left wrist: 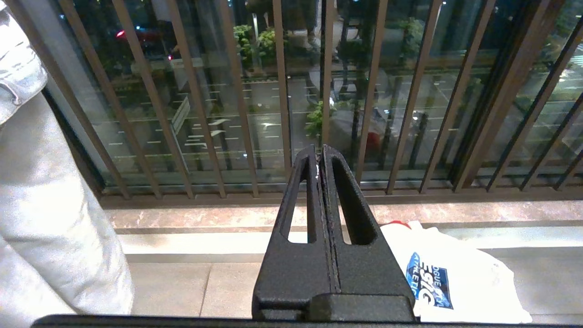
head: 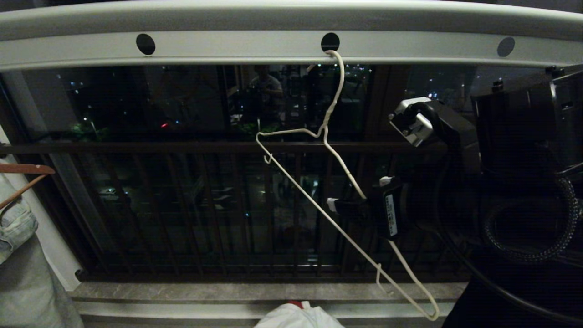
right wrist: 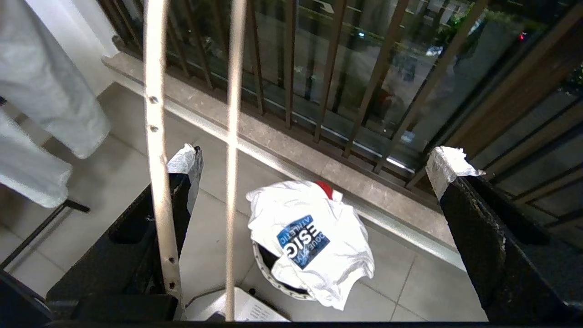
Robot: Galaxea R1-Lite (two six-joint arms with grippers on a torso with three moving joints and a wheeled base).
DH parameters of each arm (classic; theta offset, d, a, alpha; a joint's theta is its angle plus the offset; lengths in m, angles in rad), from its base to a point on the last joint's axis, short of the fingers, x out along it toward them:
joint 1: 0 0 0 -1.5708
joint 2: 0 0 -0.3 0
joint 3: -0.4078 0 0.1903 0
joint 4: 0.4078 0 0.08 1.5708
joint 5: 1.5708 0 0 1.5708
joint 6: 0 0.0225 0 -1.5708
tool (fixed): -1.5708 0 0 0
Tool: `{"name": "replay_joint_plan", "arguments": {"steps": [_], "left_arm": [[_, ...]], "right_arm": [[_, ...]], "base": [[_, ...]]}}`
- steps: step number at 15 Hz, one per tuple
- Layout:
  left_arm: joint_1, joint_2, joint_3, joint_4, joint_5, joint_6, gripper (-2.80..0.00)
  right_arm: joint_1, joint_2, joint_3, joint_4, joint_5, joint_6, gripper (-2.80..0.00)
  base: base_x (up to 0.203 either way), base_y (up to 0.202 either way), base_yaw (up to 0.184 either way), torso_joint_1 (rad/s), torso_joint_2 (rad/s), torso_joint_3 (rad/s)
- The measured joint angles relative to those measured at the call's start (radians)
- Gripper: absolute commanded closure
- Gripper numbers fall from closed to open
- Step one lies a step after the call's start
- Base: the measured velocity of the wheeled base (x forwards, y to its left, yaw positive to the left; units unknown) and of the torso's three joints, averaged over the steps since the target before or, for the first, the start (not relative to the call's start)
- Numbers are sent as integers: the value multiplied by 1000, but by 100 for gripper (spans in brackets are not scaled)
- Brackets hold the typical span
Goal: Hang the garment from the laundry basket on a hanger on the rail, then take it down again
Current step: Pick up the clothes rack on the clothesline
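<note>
The off-white wire hanger point(head: 337, 160) hangs tilted from a hole in the pale grey rail point(head: 237, 43). My right gripper point(head: 360, 192) is at the hanger's lower arm, open wide. In the right wrist view one hanger wire point(right wrist: 232, 136) runs between the taped fingertips point(right wrist: 448, 166) and another crosses the other finger. The right gripper point(right wrist: 316, 163) holds nothing. The garment point(right wrist: 314, 237), white with a blue print, lies draped over the laundry basket point(right wrist: 273, 279) on the floor below, and its edge point(head: 296, 317) shows low in the head view. My left gripper point(left wrist: 321, 155) is shut and empty, parked low beside the garment point(left wrist: 455, 273).
Dark balcony railing bars point(head: 205, 205) and glass stand behind the hanger, above a stone sill point(head: 227, 291). At the left a brown wooden hanger point(head: 23, 169) carries a pale denim garment point(head: 16, 223), which also shows in the left wrist view point(left wrist: 50, 205). A tiled floor point(right wrist: 428, 291) surrounds the basket.
</note>
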Motion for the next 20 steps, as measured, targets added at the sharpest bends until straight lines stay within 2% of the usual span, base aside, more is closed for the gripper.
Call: {"name": "replay_joint_plan", "arguments": {"steps": [9, 10, 20], "left_arm": [[0, 0, 0, 0, 0, 0, 0], [0, 0, 0, 0, 0, 0, 0], [0, -1, 0, 0, 0, 0, 0]], "right_arm": [[1, -35, 56, -1, -1, -2, -280], [0, -38, 65, -3, -1, -2, 0], [1, -59, 66, -18, 0, -35, 0]], "base": [[0, 0, 0, 0, 0, 0], [0, 0, 0, 0, 0, 0], [0, 0, 0, 0, 0, 0]]}}
